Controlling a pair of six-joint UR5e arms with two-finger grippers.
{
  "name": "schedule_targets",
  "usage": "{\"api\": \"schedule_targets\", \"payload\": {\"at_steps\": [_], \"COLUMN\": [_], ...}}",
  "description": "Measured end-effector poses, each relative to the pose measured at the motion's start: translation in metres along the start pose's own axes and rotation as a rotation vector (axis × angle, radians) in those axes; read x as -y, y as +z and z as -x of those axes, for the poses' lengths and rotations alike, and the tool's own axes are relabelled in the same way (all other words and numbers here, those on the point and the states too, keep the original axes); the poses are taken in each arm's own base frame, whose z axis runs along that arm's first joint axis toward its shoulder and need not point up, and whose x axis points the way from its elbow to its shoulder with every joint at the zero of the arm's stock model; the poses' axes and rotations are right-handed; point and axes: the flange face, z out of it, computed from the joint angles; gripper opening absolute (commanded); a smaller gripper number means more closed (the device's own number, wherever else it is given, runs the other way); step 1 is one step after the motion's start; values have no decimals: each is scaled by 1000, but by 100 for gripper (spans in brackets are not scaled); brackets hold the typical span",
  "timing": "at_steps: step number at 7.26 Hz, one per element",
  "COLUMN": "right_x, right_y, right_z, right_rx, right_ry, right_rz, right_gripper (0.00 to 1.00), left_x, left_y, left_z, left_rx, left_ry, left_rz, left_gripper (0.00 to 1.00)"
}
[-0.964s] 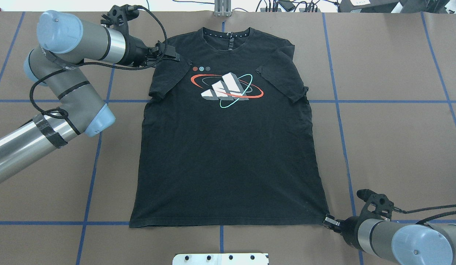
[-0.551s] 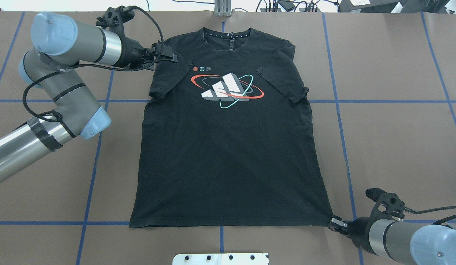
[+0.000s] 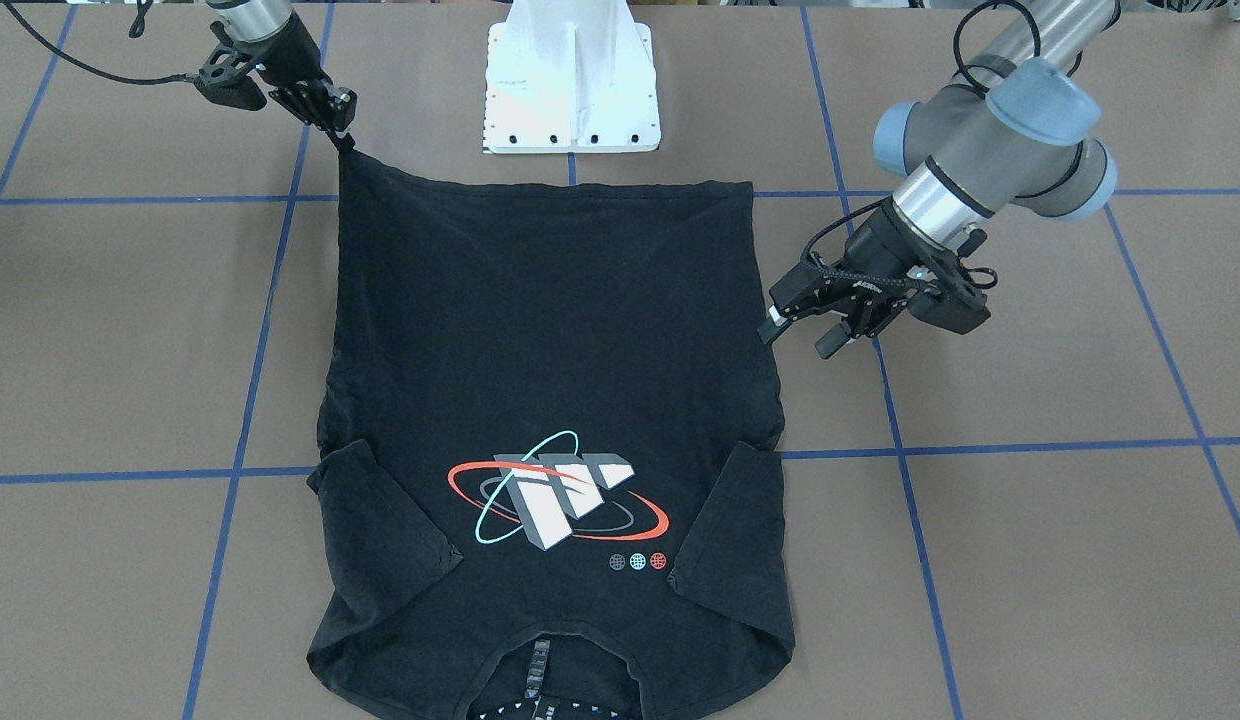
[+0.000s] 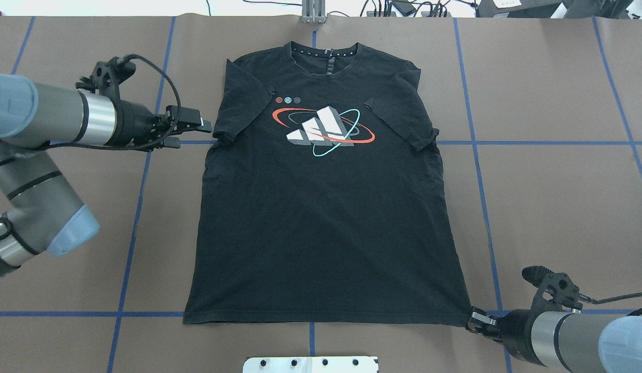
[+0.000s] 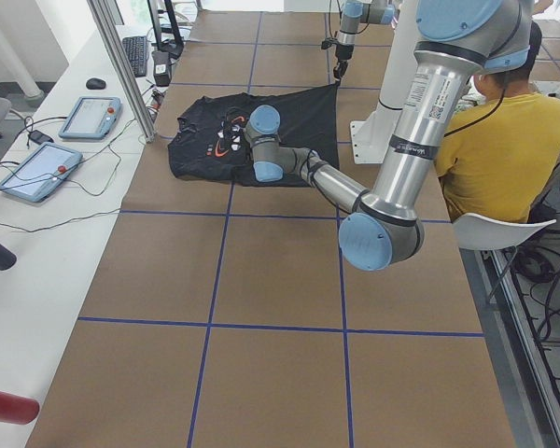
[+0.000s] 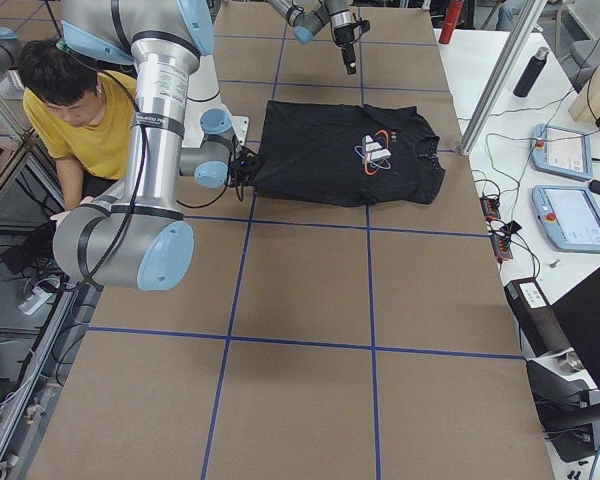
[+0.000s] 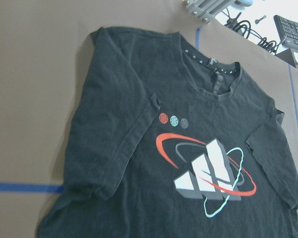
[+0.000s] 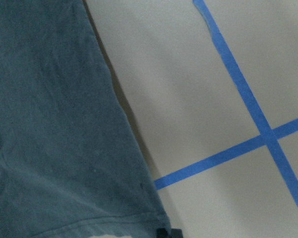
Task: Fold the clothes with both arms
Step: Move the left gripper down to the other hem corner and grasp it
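The black T-shirt (image 4: 321, 217) lies flat and face up on the brown table, collar at the far edge and logo (image 4: 323, 129) showing. My left gripper (image 4: 194, 132) hovers just off the shirt's left sleeve; it is open and empty, as the front view (image 3: 798, 333) also shows. The left wrist view looks over the T-shirt's (image 7: 139, 114) sleeve and print. My right gripper (image 4: 475, 320) is shut on the near right hem corner, which is drawn into a point (image 3: 346, 150). The right wrist view shows that T-shirt hem corner (image 8: 139, 213) at its lower edge.
The white pedestal base (image 3: 570, 90) stands just behind the hem. Blue tape lines (image 4: 476, 155) grid the table. A person in a yellow shirt (image 5: 495, 140) sits behind the robot. Tablets (image 6: 570, 210) and cables lie on the side bench past the collar.
My left gripper moved away from the shirt's left shoulder and drew back toward the robot, to beside the sleeve. The right gripper pulled the hem corner slightly outward.
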Motion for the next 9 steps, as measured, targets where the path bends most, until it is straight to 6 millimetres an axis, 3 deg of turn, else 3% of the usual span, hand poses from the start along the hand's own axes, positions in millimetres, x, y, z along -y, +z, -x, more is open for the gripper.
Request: {"api": "schedule_targets", "payload": {"at_steps": [2,3,6,9], "right_x": [0,2,4,3], "right_y": [-9,-12,-22,-23], "right_z": [5,5,2,2], "right_rx": [13,13,3,2], "right_ry": [4,7,11,10], "right_rz": [13,15,31,35], "right_gripper": [0,0,0,0], "left_x": [-65,-99,-196,-258], "left_y": [-24,-24,5,28], "left_z": [17,19,25,46], "left_rx": [5,10,74,209], "left_ry": [-74,-136,-269,-284], "left_rz": [46,55,80,98], "left_gripper": [99,99,99,89]}}
